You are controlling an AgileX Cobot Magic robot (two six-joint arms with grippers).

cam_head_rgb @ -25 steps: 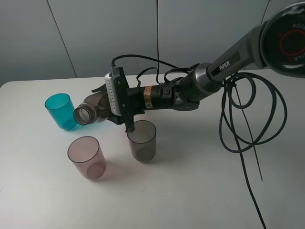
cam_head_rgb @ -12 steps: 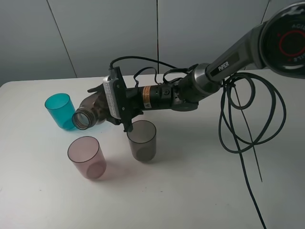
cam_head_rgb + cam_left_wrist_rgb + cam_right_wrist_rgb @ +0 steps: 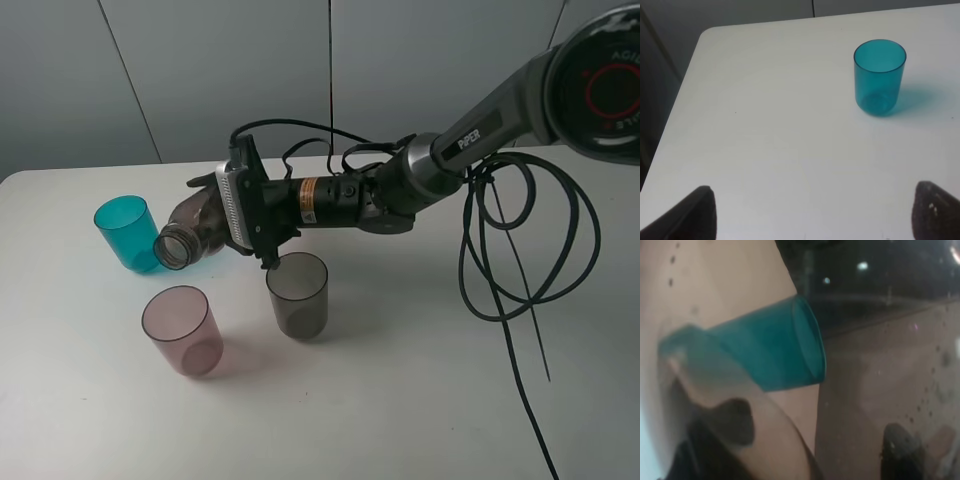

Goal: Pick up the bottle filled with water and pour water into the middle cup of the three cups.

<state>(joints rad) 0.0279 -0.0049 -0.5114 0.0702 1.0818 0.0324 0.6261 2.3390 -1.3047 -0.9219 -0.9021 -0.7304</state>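
Your right gripper point(image 3: 218, 218) is shut tight on the bottle point(image 3: 188, 232), with its jaws around the fat part of the body. It holds the bottle tipped over, almost lying flat in the air. You want the pink middle cup point(image 3: 181, 330), but the open mouth looks to be just beside the teal cup point(image 3: 127, 232), not over the pink one. So I think you should bring the mouth over the pink rim first and tip more only after that. Go slow, because the neck has no cap and water may rush out. Watch the grey cup point(image 3: 297, 293) too, as part of the gripper hangs just above its rim. I see no water running out, and I cannot tell how much is in the bottle. Your left gripper point(image 3: 815, 220) is wide open with nothing in it. All 3 cups stand upright on a smooth white table point(image 3: 420, 400). Grey wall panels point(image 3: 200, 70) are behind, and black cables point(image 3: 500, 260) hang in loops from the right arm.
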